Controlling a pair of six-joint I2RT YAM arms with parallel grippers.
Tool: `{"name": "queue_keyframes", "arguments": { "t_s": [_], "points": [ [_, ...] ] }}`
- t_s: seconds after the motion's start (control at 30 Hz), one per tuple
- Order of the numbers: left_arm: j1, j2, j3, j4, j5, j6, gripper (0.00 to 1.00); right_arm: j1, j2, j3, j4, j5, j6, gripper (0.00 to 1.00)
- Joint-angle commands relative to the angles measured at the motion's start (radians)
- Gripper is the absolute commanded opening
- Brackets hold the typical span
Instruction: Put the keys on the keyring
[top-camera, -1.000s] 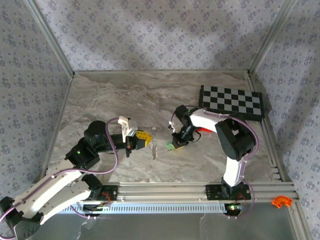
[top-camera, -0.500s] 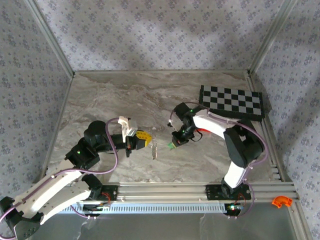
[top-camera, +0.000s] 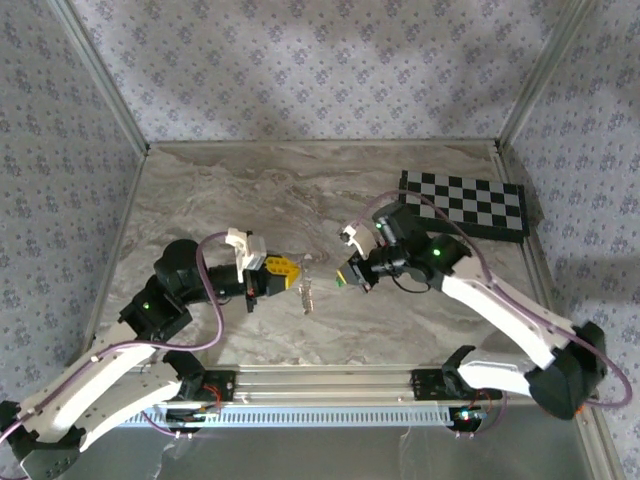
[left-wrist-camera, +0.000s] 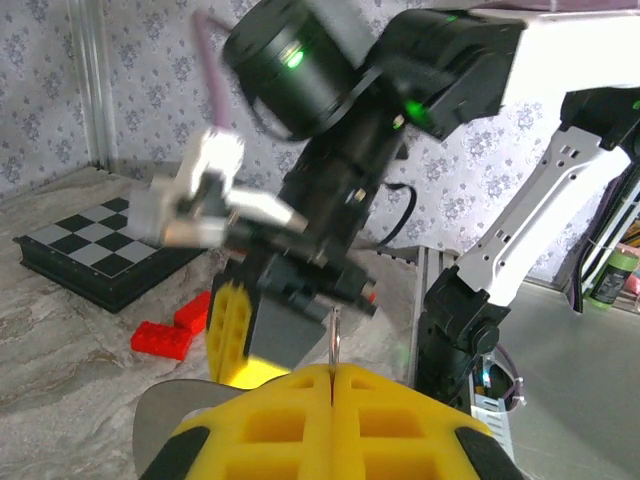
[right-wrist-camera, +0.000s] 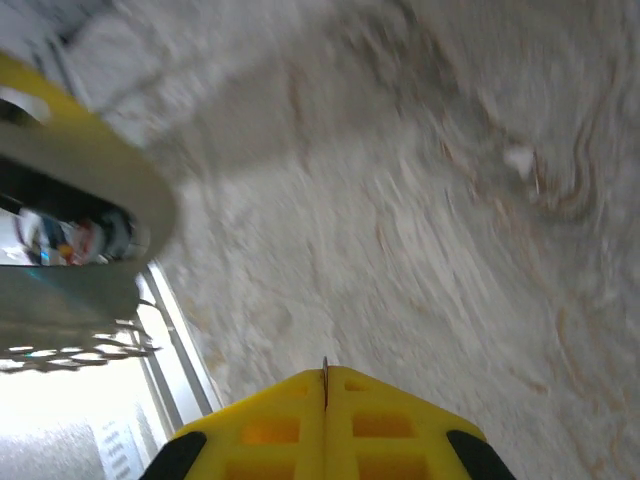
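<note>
Right pincer (top-camera: 350, 275) with key (top-camera: 342, 282) nearer keyring (top-camera: 308, 295)

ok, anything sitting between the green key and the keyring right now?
Nothing visible. The keyring hangs from the shut left gripper. The green key looks pinched at the tip of the right gripper. From above, the gap between them is open air over the table.

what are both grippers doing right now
left gripper: closed, holding the keyring
right gripper: closed, apparently pinching the green key
</note>
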Motion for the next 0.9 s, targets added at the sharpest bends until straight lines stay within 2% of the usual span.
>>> {"name": "queue_keyframes", "arguments": {
  "t_s": [0.0, 0.2, 0.43, 0.87],
  "points": [
    [-0.004, -0.026, 0.070, -0.018, 0.006, 0.014, 0.00, 0.029, -0.103, 0.021, 0.121, -0.048, 0.043, 0.01],
    [-0.004, -0.006, 0.143, -0.052, 0.046, 0.044, 0.00, 0.129, -0.194, 0.113, 0.219, -0.046, 0.046, 0.00],
    [-0.012, 0.017, 0.193, -0.053, 0.086, 0.047, 0.00, 0.253, -0.198, 0.213, 0.218, 0.058, -0.034, 0.00],
    [-0.031, 0.051, 0.206, -0.033, 0.071, 0.044, 0.00, 0.282, -0.187, 0.244, 0.217, 0.106, -0.061, 0.00]
  ]
}}
